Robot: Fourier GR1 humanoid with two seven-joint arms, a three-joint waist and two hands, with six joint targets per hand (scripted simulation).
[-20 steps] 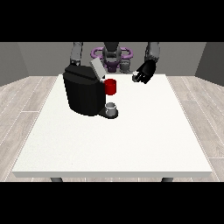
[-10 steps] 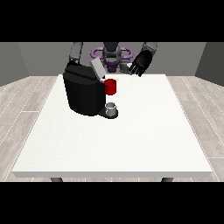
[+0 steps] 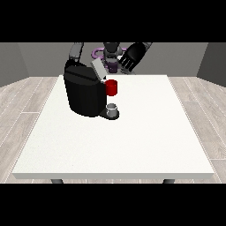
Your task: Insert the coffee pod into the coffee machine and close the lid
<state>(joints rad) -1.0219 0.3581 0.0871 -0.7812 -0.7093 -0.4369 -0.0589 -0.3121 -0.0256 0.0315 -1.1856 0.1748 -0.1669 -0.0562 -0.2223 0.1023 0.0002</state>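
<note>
A black coffee machine [image 3: 83,93] stands on the white table [image 3: 132,141] at its back left. Its grey lid [image 3: 99,69] is tilted up and open. A red piece [image 3: 112,87] sits at the machine's front, above a small grey cup [image 3: 113,109] on the drip base. The hand at the view's right [image 3: 132,56] hovers high behind the machine, right of the lid, with the small white coffee pod held at its fingers. Of the other arm the forearm [image 3: 76,52] and part of the black hand show behind the machine.
The robot's torso [image 3: 111,55] stands behind the table's far edge. The table spreads wide in front of and to the right of the machine. A wooden floor surrounds it.
The hand at the view's right has risen and moved left, from beside the machine to high up near the open lid. The machine, cup and lid have not moved.
</note>
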